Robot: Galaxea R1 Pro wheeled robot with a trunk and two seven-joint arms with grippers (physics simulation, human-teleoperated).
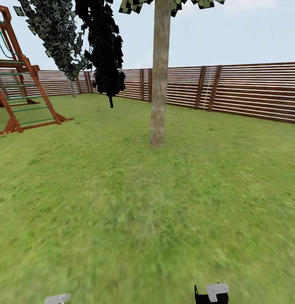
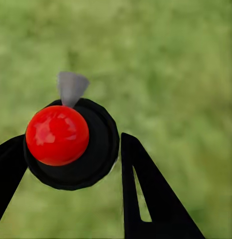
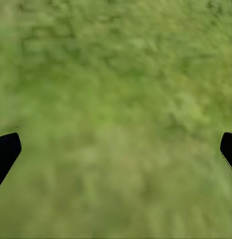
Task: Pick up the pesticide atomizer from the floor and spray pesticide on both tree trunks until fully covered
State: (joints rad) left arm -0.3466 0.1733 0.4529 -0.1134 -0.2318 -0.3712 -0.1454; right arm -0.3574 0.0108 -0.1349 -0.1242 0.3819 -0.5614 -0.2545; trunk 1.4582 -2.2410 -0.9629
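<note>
The pesticide atomizer (image 2: 57, 134) has a round black body, a glossy red ball on top and a small grey nozzle (image 2: 72, 87). It sits between the two black fingers of my left gripper (image 2: 71, 144), which is shut on it above blurred grass. My right gripper (image 3: 116, 149) is open over bare grass, its fingertips far apart and nothing between them. One tree stands ahead on the lawn in the head view, its grey-brown trunk (image 1: 159, 84) thick and bare. Another tree with mottled green foliage (image 1: 58, 33) stands far back left. No white mist is visible.
A narrow black-leaved tree (image 1: 105, 50) stands left of the trunk. A wooden climbing frame (image 1: 20, 93) occupies the far left. A brown slat fence (image 1: 249, 90) rings the lawn. Bits of both arms show at the head view's lower edge (image 1: 215, 293).
</note>
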